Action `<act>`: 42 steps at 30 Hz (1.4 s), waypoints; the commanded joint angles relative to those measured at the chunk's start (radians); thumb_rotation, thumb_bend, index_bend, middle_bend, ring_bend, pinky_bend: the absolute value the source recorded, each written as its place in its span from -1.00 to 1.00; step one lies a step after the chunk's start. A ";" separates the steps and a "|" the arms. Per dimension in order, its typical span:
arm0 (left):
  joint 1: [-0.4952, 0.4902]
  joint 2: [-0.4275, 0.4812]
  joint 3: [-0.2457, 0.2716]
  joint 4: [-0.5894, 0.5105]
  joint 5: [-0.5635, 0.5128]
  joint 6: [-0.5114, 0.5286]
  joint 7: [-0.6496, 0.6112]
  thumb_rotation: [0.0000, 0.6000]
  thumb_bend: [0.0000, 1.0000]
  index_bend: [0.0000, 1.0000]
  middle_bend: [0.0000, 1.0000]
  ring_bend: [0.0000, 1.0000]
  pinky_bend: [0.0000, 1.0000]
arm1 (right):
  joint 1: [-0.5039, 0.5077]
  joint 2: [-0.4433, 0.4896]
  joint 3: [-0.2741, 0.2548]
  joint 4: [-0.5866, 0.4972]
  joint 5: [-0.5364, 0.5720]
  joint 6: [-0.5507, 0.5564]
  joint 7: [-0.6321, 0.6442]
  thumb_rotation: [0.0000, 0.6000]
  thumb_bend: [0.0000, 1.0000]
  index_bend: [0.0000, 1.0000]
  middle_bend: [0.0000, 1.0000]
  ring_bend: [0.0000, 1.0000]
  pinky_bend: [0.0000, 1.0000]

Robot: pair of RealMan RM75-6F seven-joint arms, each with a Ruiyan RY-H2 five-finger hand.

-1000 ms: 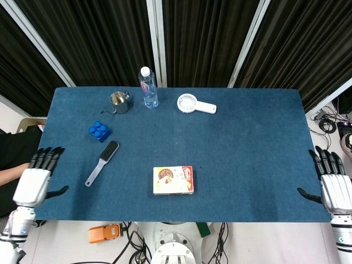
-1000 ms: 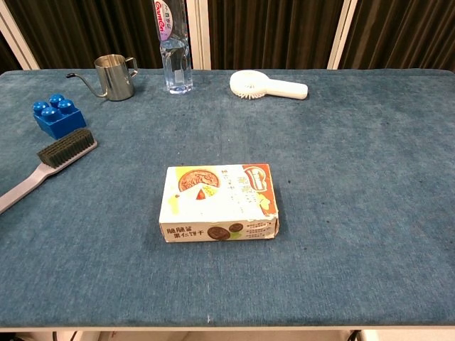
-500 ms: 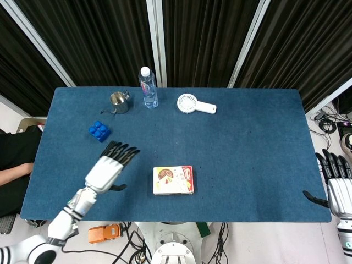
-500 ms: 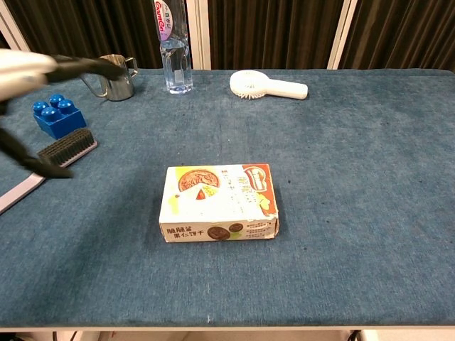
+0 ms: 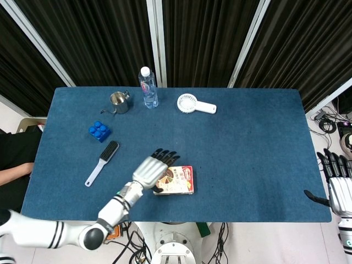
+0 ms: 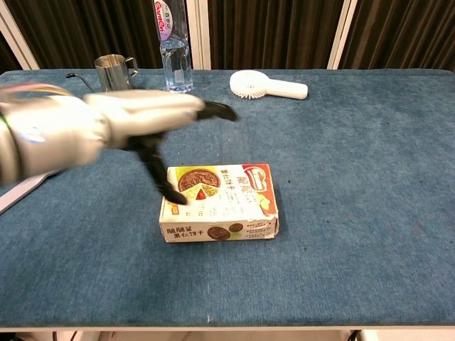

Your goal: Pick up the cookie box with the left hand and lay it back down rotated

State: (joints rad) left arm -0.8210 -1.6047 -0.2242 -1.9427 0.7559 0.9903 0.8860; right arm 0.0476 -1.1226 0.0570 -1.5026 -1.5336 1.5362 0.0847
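A blue table (image 5: pixel 247 154) fills the centre of the head view, backed by dark curtains (image 5: pixel 203 38) across the top of the frame. A clear water bottle (image 5: pixel 147 88) with a white cap stands upright near the table's far edge, upper centre. Just left of it sits a small metal cup (image 5: pixel 119 102) with a thin spout. A white hairbrush lies flat to the right of the bottle. A blue building block (image 5: pixel 99 131) rests in the left part of the table. Below it, a grey brush (image 5: pixel 102 163) with dark bristles lies diagonally, apart from the block.
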 commanded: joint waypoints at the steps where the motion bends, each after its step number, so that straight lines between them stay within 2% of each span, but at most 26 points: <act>1: -0.082 -0.085 -0.003 -0.001 -0.110 0.076 0.083 1.00 -1.00 -1.00 -1.00 -1.00 -1.00 | 0.003 -0.002 0.002 0.002 0.003 -0.007 0.001 1.00 -0.74 -1.00 -1.00 -1.00 -1.00; 9: -0.189 -0.211 -0.060 0.065 -0.341 0.152 0.112 1.00 -1.00 -1.00 -1.00 -1.00 -1.00 | 0.010 -0.004 0.005 0.012 0.016 -0.027 0.011 1.00 -0.74 -1.00 -1.00 -1.00 -1.00; 14: -0.227 -0.244 -0.074 0.101 -0.400 0.177 0.107 1.00 -1.00 -1.00 -1.00 -1.00 -1.00 | 0.016 -0.006 0.007 0.017 0.024 -0.042 0.017 1.00 -0.74 -1.00 -1.00 -1.00 -1.00; 25: -0.271 -0.277 -0.079 0.183 -0.479 0.189 0.094 1.00 -1.00 -1.00 -1.00 -1.00 -1.00 | 0.024 -0.013 0.008 0.027 0.035 -0.065 0.024 1.00 -0.74 -1.00 -1.00 -1.00 -1.00; 36: -0.319 -0.332 -0.079 0.231 -0.495 0.242 0.114 1.00 -1.00 -1.00 -0.84 -0.89 -1.00 | 0.028 -0.013 0.008 0.020 0.040 -0.074 0.014 1.00 -0.74 -1.00 -1.00 -1.00 -1.00; 38: -0.327 -0.343 -0.072 0.242 -0.484 0.263 0.128 1.00 -1.00 -0.95 -0.79 -0.85 -1.00 | 0.029 -0.013 0.007 0.020 0.041 -0.077 0.012 1.00 -0.74 -1.00 -1.00 -1.00 -1.00; 42: -0.337 -0.363 -0.062 0.251 -0.455 0.298 0.147 1.00 -1.00 -0.72 -0.63 -0.69 -1.00 | 0.032 -0.014 0.007 0.017 0.040 -0.080 0.009 1.00 -0.74 -1.00 -1.00 -1.00 -1.00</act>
State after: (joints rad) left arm -1.1541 -1.9606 -0.2898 -1.6955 0.2924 1.2821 1.0276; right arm 0.0790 -1.1367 0.0641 -1.4852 -1.4937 1.4558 0.0937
